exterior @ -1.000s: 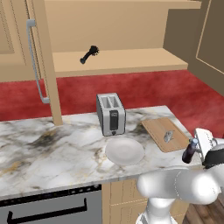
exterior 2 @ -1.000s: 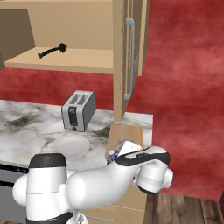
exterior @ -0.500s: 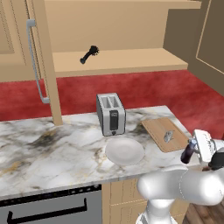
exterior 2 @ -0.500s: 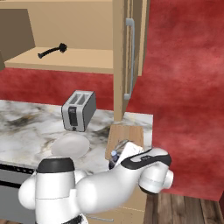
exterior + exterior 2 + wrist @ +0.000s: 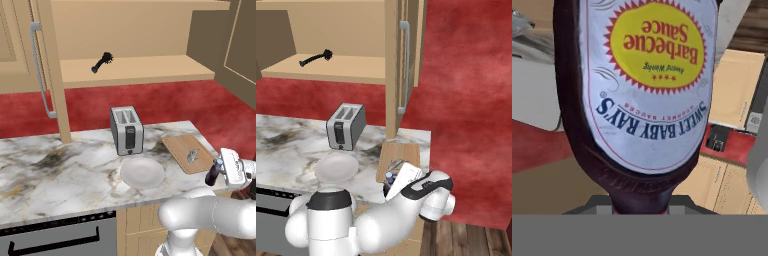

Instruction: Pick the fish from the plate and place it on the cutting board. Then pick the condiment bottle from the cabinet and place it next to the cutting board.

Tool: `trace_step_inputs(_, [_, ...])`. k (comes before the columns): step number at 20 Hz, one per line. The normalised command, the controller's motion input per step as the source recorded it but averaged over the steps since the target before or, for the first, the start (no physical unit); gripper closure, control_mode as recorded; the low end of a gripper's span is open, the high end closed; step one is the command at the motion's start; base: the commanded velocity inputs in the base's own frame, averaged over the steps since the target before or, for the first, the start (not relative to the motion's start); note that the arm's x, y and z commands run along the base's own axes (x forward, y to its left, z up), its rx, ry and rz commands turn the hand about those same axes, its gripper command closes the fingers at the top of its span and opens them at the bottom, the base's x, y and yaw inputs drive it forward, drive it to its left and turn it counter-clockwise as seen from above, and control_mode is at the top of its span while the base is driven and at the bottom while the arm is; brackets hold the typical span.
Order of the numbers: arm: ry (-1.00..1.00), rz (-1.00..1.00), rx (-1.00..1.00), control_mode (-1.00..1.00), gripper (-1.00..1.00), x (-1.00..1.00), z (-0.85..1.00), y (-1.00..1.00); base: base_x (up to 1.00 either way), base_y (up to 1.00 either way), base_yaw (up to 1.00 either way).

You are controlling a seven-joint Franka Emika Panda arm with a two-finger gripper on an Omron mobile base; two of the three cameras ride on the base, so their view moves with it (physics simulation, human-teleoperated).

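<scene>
Arm bent low, claw (image 5: 219, 172) clamped tight

Even, soft rendered light throughout; faint shadows under the toaster (image 5: 127, 130); the bottle's label (image 5: 649, 75) stays sharp, background softer.

A silver two-slot toaster (image 5: 127, 130) stands upright on the marbled tabletop (image 5: 55, 170), near its back edge. A small black brush-like tool (image 5: 101, 62) lies on the shelf above. Red wall (image 5: 165, 102) runs behind.

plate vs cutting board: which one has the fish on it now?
The cutting board: the fish lies near its right end. The white plate beside it is bare.
</scene>
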Motion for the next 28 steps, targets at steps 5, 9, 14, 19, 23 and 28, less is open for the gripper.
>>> trace_step_inputs(5, [0.0, 0.0, 0.01, -1.0, 1.0, 0.18, -0.16, -0.08, 0.0, 0.0, 0.0])
trace_step_inputs(9, [0.0, 0.0, 0.01, -1.0, 1.0, 0.16, -0.18, -0.08, 0.0, 0.0, 0.0])
trace_step_inputs(14, [0.0, 0.0, 0.0, -1.0, 1.0, 0.15, -0.2, -0.08, 0.0, 0.0, 0.0])
trace_step_inputs(19, [0.0, 0.0, 0.0, -1.0, 1.0, 0.11, -0.2, -0.06, 0.0, 0.0, 0.0])
trace_step_inputs(23, [0.0, 0.0, 0.0, -1.0, 1.0, 0.01, -0.24, -0.01, 0.0, 0.0, 0.0])
trace_step_inputs(28, [-0.02, 0.0, 0.0, -1.0, 1.0, 0.0, -0.25, 0.0, 0.0, 0.0, 0.0])
